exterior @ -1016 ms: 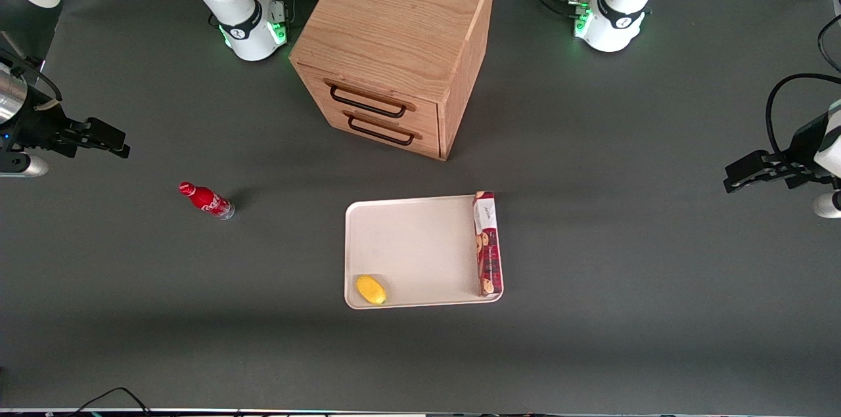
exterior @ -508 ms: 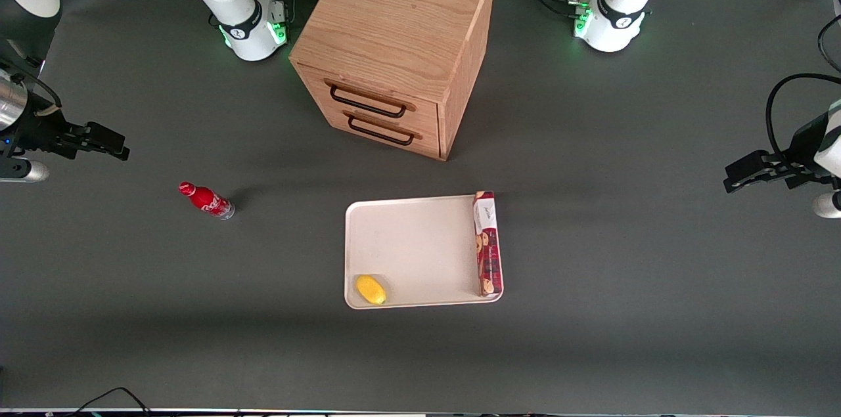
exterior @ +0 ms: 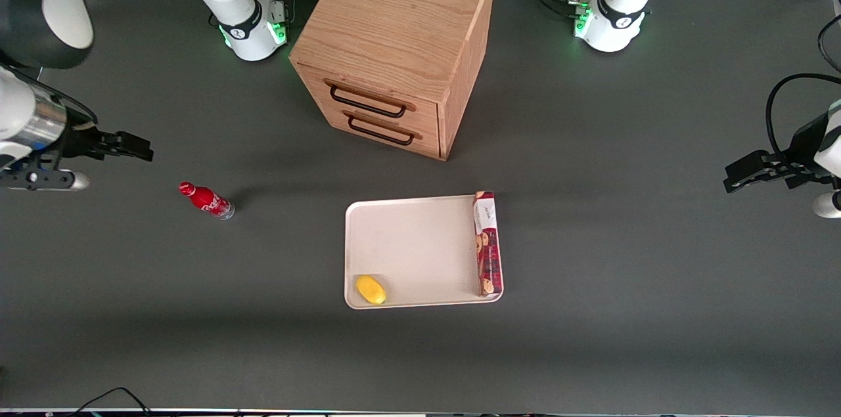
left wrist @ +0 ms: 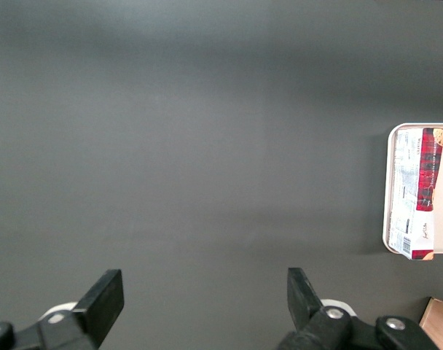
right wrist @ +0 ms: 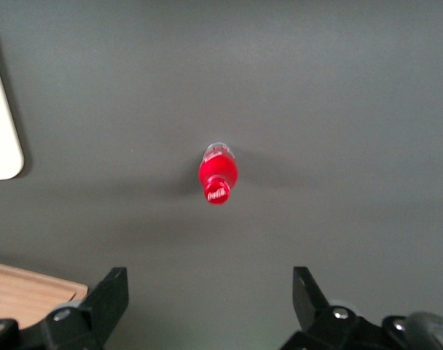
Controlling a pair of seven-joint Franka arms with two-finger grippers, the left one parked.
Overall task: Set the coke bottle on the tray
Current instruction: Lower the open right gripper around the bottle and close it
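Gripper (exterior: 135,146) held high above the table (exterior: 631,285) at the working arm's end, fingers (right wrist: 112,295) spread wide with nothing between them, wrist camera aimed straight down. Forearm reaching in level from the table's edge, fingertips pointing down at the table. Below the gripper and a little nearer the front camera, well apart from it: coke bottle (exterior: 207,200), upright on the table, red cap seen end-on between the open fingers in the wrist view (right wrist: 218,181). Farther out toward the parked arm's end, tray (exterior: 420,240) flat on the table, well apart from the bottle. On the tray, lemon (exterior: 371,289) in the corner nearest the front camera, and biscuit box (exterior: 487,243) along the edge farthest from the gripper. Wooden drawer cabinet (exterior: 401,43) farther from the front camera than the tray, both drawers shut.
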